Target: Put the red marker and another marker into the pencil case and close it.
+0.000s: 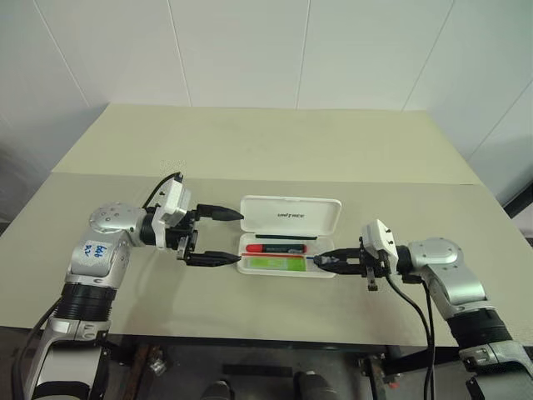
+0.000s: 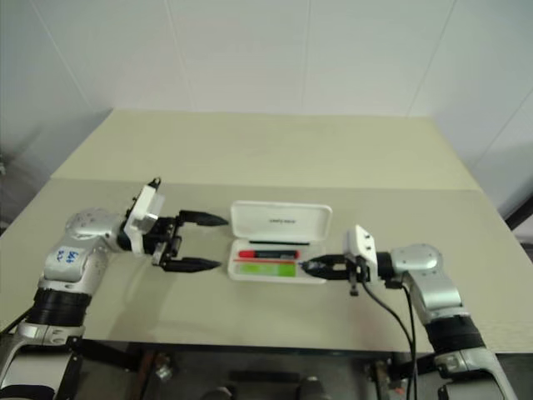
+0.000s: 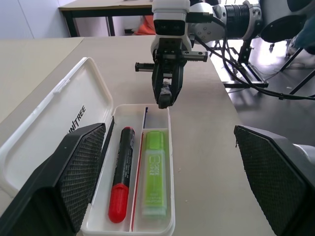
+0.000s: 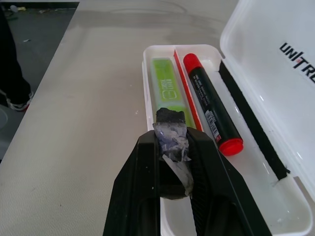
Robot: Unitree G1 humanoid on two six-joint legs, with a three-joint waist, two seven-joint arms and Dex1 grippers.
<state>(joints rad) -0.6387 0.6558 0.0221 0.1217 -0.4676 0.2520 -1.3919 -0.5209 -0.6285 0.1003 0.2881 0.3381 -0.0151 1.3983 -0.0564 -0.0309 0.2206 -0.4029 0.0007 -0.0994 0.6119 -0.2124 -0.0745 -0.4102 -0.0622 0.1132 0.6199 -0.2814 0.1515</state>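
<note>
1. The table (image 1: 250, 150) is seen bearing the pencil case (image 1: 291, 215), lid raised.
2. The left gripper (image 1: 223, 237) is spread wide beside it; the right gripper (image 1: 326, 261) is closed on a small wrapped thing, at its opposite end.
3. The red marker (image 1: 275, 247) and green highlighter (image 1: 276, 263) are laid inside.

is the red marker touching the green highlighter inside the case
Apart. In the left wrist view the red marker and the green highlighter lie in separate compartments of the pencil case, with a thin divider wall standing between them.
</note>
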